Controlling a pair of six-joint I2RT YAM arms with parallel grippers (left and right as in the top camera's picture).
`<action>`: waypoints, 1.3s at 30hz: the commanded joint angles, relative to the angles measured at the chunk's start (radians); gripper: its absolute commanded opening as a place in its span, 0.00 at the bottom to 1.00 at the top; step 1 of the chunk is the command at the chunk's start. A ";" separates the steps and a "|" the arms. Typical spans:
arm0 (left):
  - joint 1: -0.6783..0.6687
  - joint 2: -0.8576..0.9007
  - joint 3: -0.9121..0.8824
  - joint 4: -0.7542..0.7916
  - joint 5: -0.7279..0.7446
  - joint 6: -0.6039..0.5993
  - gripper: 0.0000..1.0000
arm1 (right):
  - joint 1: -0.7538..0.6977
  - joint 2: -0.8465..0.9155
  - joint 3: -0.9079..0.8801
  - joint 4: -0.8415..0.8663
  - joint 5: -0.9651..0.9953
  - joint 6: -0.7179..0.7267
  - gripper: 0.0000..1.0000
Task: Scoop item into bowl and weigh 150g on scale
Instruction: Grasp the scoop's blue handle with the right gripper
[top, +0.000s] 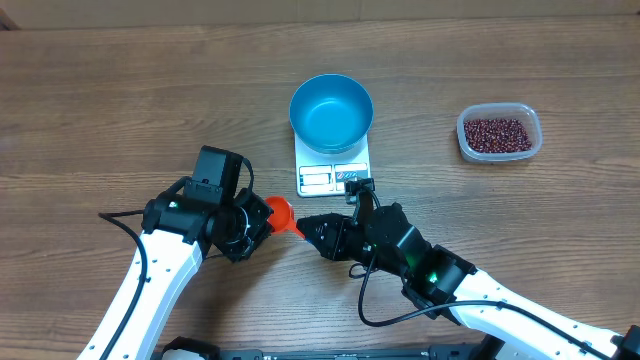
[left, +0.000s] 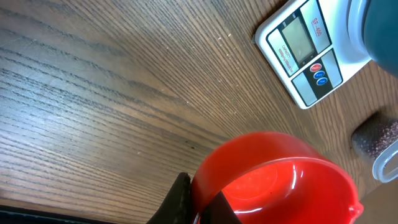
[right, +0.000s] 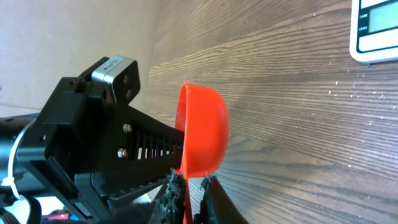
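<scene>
Overhead shows your left gripper (top: 262, 218) clenched on the red scoop (top: 280, 212), near the front left corner of the scale (top: 332, 178). The left wrist view agrees: the scoop's cup sits right against the dark fingers, and you look straight into its mouth.

Your right gripper (top: 303, 226) meets the same scoop from the opposite side. In the right wrist view its fingers (right: 171, 198) stand close together with a red strip of the scoop pinched between them, so both arms have hold of it at once. From there the cup is seen side-on, rounded back toward the scale and mouth toward the left arm.

Past the grippers, the white scale lies flat on the wooden table (top: 120, 100), with its display edge facing the arms. The blue bowl (top: 331, 112) sits on the far part of the scale's plate. The beans (top: 495, 133) are a dark red-brown heap in a clear plastic tub (top: 462, 130), well apart from the bowl on your right side.
</scene>
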 joint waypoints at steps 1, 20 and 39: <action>-0.005 -0.015 0.017 0.001 -0.026 -0.042 0.04 | 0.000 -0.001 0.025 0.007 -0.012 -0.003 0.15; -0.005 -0.015 0.017 0.025 -0.029 -0.089 0.04 | 0.000 -0.001 0.025 0.008 -0.064 0.004 0.16; -0.005 -0.015 0.017 0.008 -0.029 -0.084 0.04 | 0.000 -0.001 0.025 0.014 -0.029 -0.002 0.04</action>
